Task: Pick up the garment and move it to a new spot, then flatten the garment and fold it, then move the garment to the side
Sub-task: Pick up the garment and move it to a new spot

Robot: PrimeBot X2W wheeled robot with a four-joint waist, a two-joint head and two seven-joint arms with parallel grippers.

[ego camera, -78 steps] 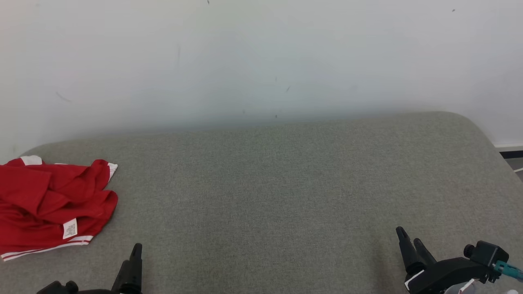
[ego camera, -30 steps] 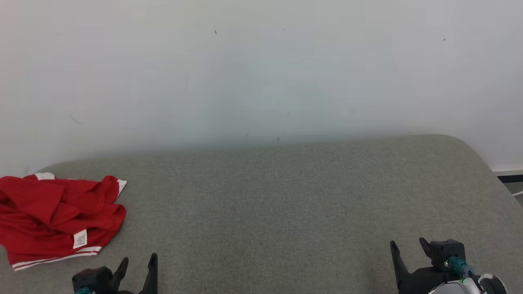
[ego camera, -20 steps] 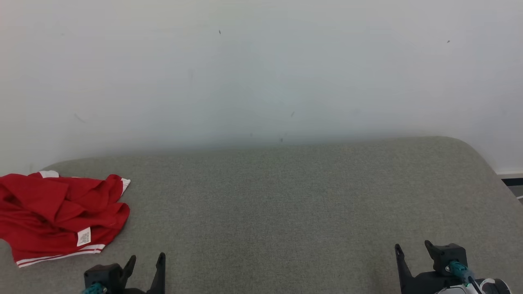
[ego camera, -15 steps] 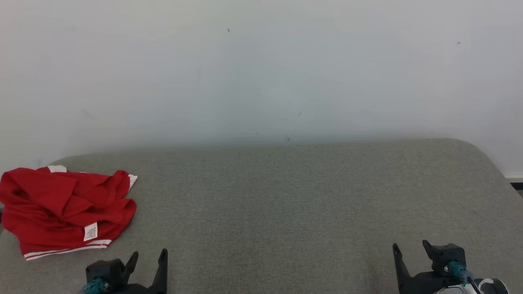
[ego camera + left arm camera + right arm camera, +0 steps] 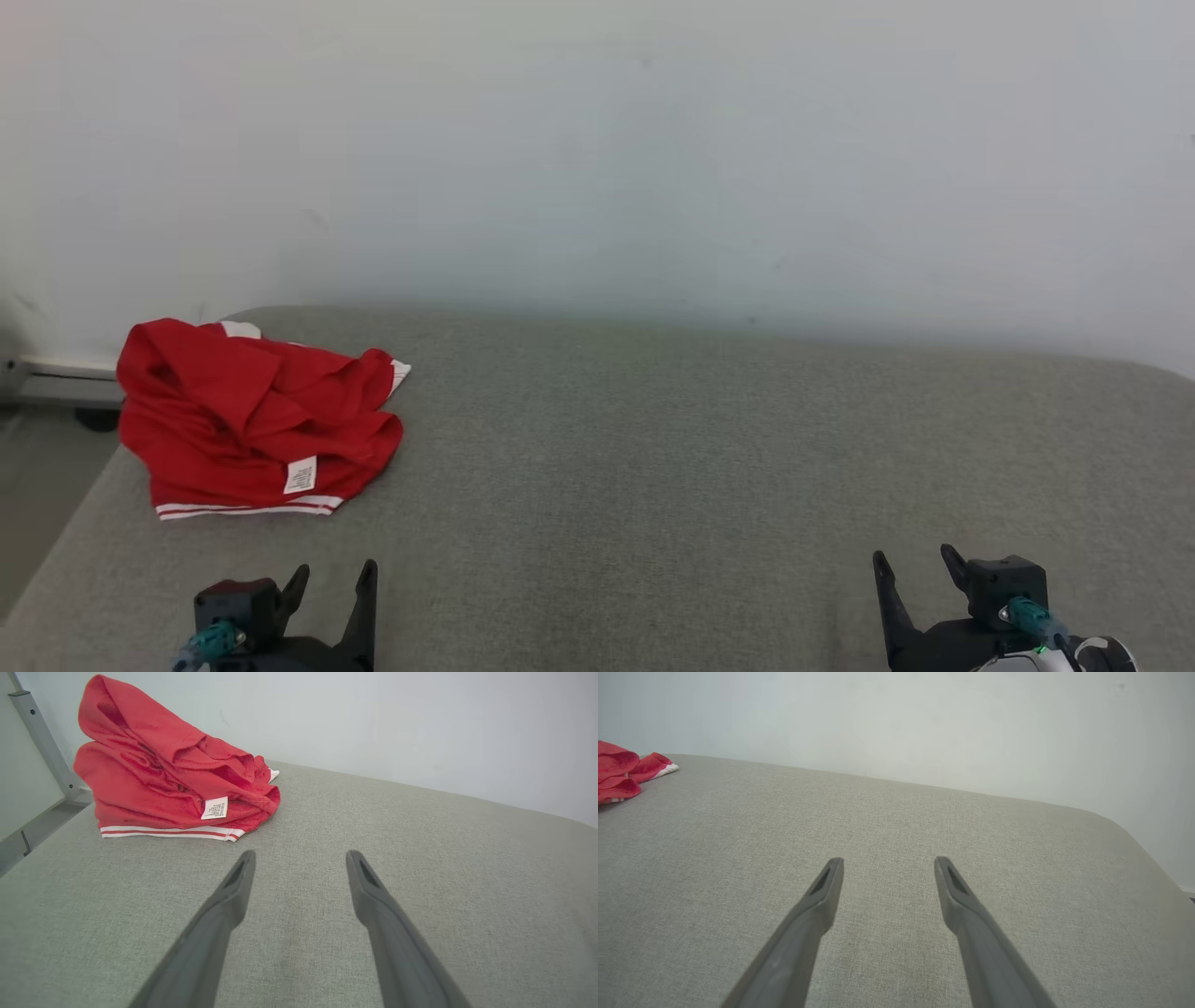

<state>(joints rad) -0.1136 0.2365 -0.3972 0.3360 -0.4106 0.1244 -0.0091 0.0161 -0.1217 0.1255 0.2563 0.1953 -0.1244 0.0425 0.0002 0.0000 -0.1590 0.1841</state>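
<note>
Garment (image 5: 257, 415), red and crumpled, lies at the far left end of the grey cushion (image 5: 653, 448). Left gripper (image 5: 336, 567) and right gripper (image 5: 913, 554) hang empty, fingers spread wide, seemingly just above the cushion.

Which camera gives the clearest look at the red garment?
The left wrist view: the garment sits close and large beyond the open left gripper, its folds, white label and striped hem plain. The head view shows the garment whole but smaller, far left. The right wrist view catches a red corner at its left edge.
</note>
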